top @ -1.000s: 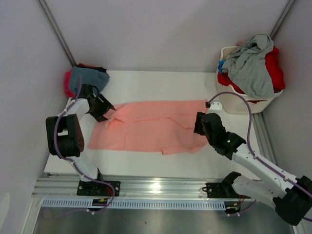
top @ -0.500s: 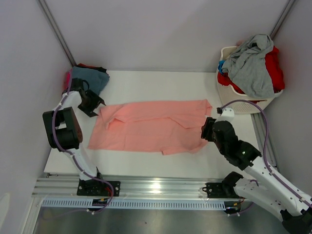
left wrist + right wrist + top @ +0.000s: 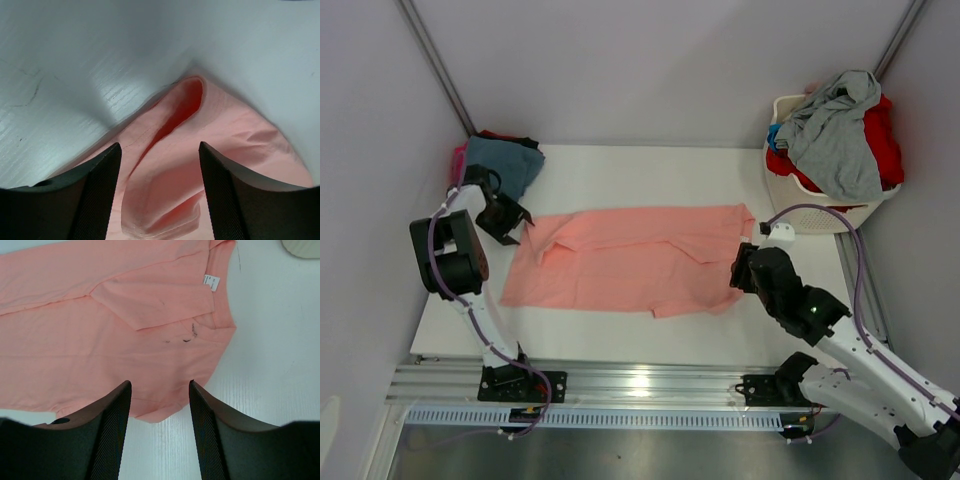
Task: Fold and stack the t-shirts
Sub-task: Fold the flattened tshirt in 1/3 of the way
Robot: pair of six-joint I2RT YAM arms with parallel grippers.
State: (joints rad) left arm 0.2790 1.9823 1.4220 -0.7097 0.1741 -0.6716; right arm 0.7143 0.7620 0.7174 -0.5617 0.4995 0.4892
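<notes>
With jaws apart on both, the left hand [image 3: 159, 146] should pinch the puckered corner of the pink shirt [image 3: 630, 265], the right hand [image 3: 160, 385] its collar-end edge, lifting evenly

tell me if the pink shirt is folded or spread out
Partly folded: the pink shirt lies flat across the table, one long side and its sleeve turned in, its corner rumpled near the left gripper.

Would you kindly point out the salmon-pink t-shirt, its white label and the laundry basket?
salmon-pink t-shirt [image 3: 620, 265], top external view, middle of the cloth.
white label [image 3: 212, 282], right wrist view, centre of the tag.
white laundry basket [image 3: 798, 193], top external view, slotted front wall.
</notes>
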